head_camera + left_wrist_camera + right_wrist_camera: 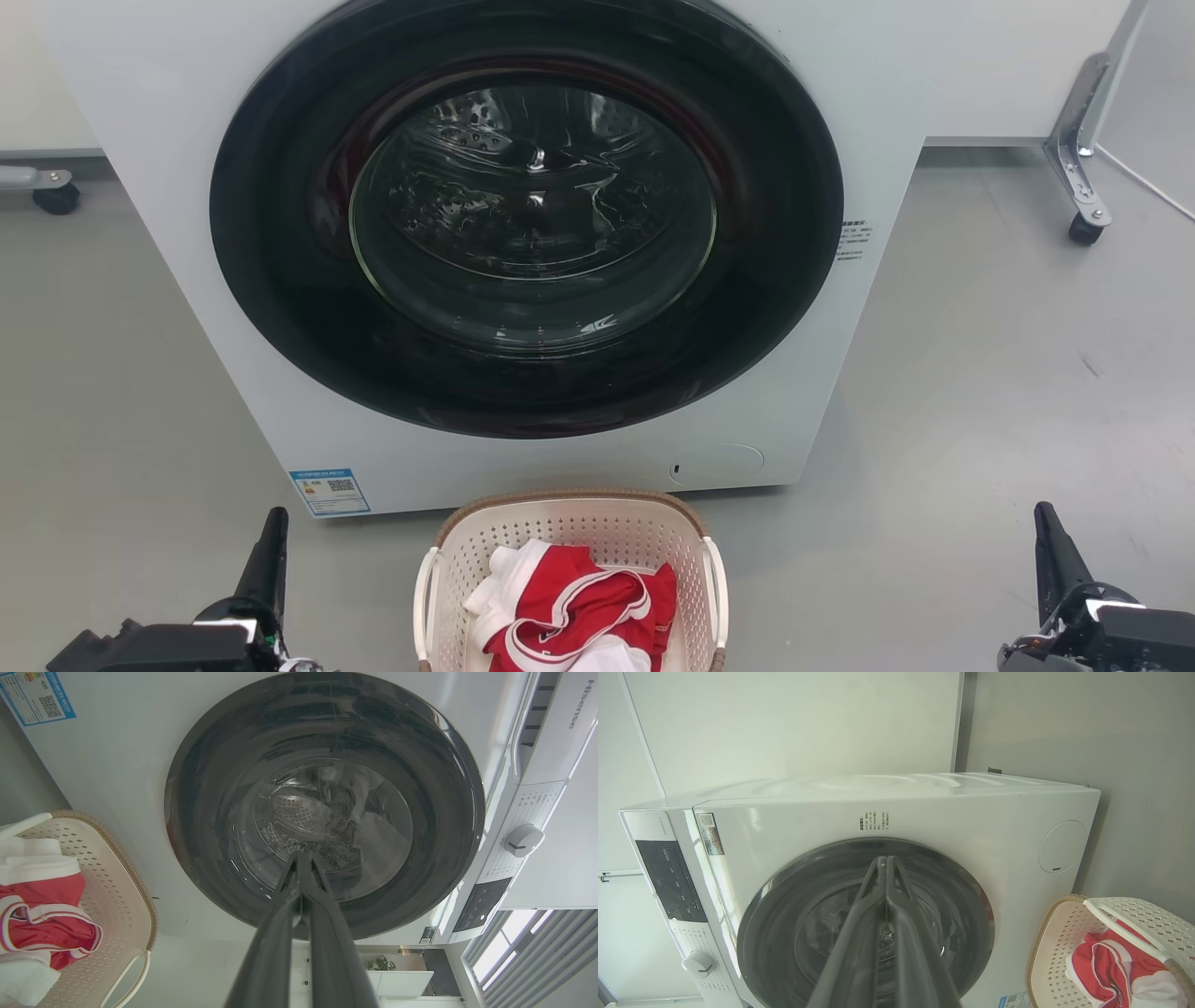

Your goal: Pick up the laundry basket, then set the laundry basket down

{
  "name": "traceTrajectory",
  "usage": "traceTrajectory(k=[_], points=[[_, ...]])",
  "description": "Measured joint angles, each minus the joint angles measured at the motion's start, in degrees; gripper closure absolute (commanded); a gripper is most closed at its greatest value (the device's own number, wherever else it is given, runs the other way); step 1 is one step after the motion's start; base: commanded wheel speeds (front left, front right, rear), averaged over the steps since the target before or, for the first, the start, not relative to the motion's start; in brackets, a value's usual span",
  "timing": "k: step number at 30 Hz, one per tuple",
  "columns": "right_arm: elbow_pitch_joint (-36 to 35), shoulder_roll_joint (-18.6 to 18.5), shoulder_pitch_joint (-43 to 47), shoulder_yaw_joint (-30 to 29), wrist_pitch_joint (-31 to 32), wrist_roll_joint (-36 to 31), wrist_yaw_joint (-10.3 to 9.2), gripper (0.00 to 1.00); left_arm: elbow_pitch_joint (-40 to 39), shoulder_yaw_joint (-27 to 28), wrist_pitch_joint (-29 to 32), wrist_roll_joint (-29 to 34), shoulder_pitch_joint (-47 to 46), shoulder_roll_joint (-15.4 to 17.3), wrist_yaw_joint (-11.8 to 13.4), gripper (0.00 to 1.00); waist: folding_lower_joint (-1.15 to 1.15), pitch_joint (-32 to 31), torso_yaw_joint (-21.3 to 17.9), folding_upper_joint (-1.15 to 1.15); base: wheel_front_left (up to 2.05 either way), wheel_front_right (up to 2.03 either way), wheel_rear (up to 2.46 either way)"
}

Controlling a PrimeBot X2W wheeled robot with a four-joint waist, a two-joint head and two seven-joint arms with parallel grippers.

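The laundry basket (467, 551), cream-white and perforated with a brown woven rim and white side handles, stands on the floor at the bottom centre, right in front of the washing machine. Red and white clothes (569, 607) lie in it. My left gripper (274, 523) is shut, well left of the basket, empty. On the far right, my right gripper (1046, 518) is also shut and empty. The left wrist view has the basket (117, 891) at its left edge and the shut left gripper (301, 856). In the right wrist view the basket (1052, 952) is at lower right, past the shut right gripper (884, 861).
The white washing machine (168, 140) with its dark round glass door (527, 215) shut stands directly behind the basket. A metal leg with a caster (1083, 224) stands at the right, another caster (56, 196) at the far left. Grey floor (980, 392) lies on both sides.
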Motion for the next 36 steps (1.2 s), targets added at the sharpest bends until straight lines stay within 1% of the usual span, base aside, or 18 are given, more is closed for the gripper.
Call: traceTrajectory(k=[36], points=[[0.0,0.0,0.0,0.0,0.0,0.0,0.0,1.0,0.0,0.0,0.0,0.0,0.0,0.0,0.0,1.0,0.0,0.0,0.0,0.0,0.0,0.0,0.0]])
